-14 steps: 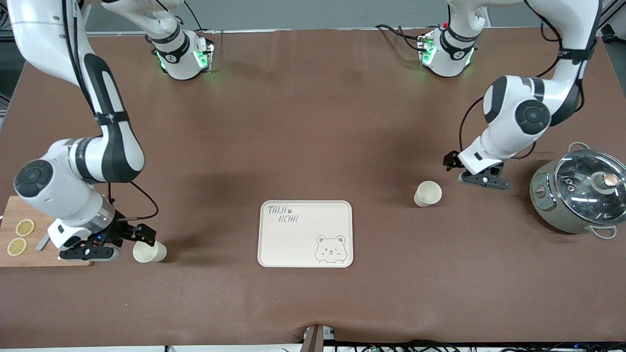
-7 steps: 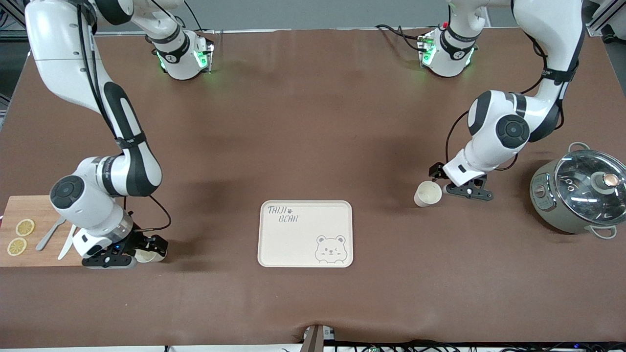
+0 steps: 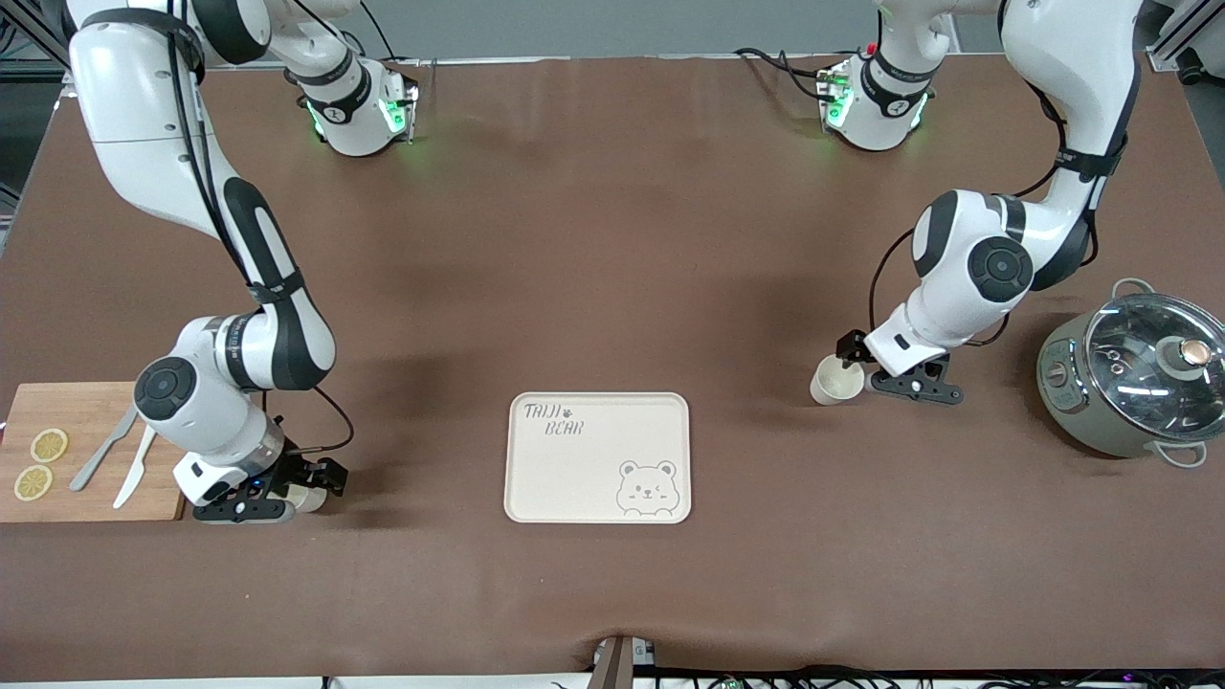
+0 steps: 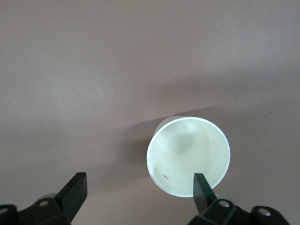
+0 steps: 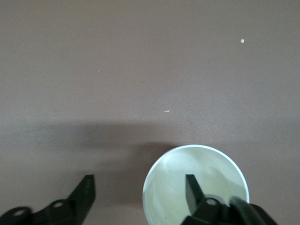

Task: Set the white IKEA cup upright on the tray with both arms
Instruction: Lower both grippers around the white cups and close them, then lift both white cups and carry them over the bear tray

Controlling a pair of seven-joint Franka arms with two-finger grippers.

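Observation:
Two white cups stand upright on the brown table. One cup (image 3: 835, 382) is toward the left arm's end; my left gripper (image 3: 850, 356) is open over its rim. In the left wrist view the cup (image 4: 188, 157) has one finger (image 4: 202, 187) over its mouth, the other finger (image 4: 75, 192) outside it. The other cup (image 3: 308, 498) is mostly hidden under my open right gripper (image 3: 311, 478). In the right wrist view that cup (image 5: 206, 173) has one finger (image 5: 192, 190) over its mouth, the other (image 5: 86, 192) outside. The cream tray (image 3: 574, 478) lies between them, with nothing on it.
A bamboo cutting board (image 3: 81, 421) with lemon slices (image 3: 48, 445) and two knives lies at the right arm's end. A grey pot with a glass lid (image 3: 1139, 373) stands at the left arm's end.
Both grippers have closed in on their cups: the right gripper moved toward the tray and now covers its cup, the left gripper moved onto its cup's rim. The cups have not moved.

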